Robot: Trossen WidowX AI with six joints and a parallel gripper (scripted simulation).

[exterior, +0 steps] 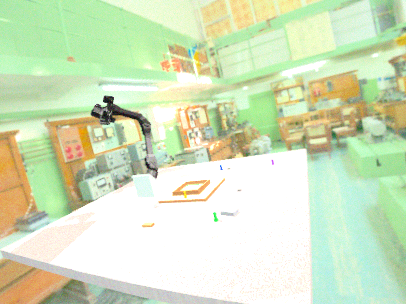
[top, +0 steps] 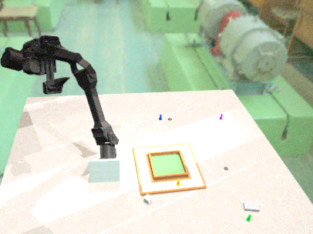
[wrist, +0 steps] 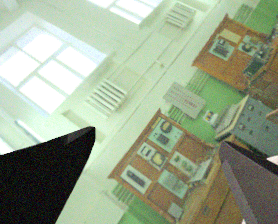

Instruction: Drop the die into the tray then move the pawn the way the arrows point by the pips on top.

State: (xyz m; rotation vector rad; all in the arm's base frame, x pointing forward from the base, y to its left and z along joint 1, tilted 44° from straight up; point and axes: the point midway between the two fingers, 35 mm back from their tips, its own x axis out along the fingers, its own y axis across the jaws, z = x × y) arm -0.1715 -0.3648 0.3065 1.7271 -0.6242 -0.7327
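Note:
The die (top: 147, 199) is a small whitish cube on the table just outside the near left corner of the board (top: 173, 191) (exterior: 182, 201); its pips are too small to read. The tray (top: 169, 176) (exterior: 201, 188), with brown walls and a green floor, is in the board's middle and looks empty. The yellow pawn (top: 178, 182) (exterior: 185, 194) stands on the board's near side, outside the tray. The ring squares and arrows cannot be made out. My gripper (wrist: 157, 140) is open and empty, raised high at the upper left, far from die and pawn.
A pale blue upright panel (top: 104, 171) (exterior: 144, 186) stands left of the board. Blue (top: 160, 117) (exterior: 221, 167), purple (top: 221, 116) (exterior: 272, 162) and green (top: 249, 218) (exterior: 215, 217) pawns, a grey block (top: 251, 207) (exterior: 230, 212) and small dark discs lie around. An orange piece (exterior: 148, 225) is nearer the front.

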